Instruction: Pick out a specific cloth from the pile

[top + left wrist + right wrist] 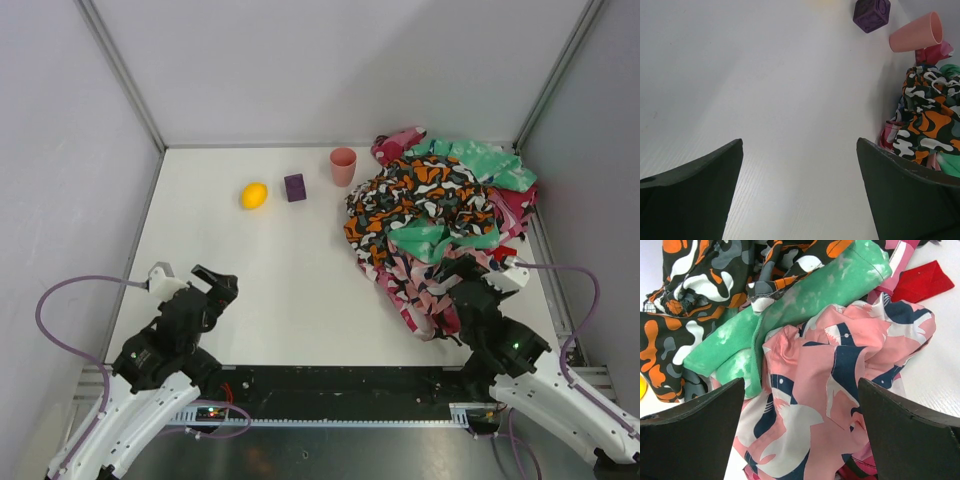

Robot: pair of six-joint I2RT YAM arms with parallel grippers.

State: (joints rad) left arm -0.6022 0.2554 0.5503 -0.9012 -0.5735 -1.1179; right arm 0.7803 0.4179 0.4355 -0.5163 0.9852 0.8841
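Observation:
The pile (435, 215) of patterned fabrics lies at the right of the table, with orange-black-white, green and pink prints on top. Only a corner of the plain red cloth (922, 282) shows, poking out at the pile's right edge; it is a small red patch in the top view (506, 253). My right gripper (462, 275) is open and empty at the pile's near edge, its jaws (801, 385) spread over a pink, navy and white patterned cloth (835, 390). My left gripper (215, 285) is open and empty (800, 145) over bare table at the near left.
A pink cup (343, 166) stands just left of the pile's far end, lying at the top right in the left wrist view (917, 32). A purple cube (294, 187) and a yellow lemon (254, 195) sit further left. Walls enclose the table on three sides.

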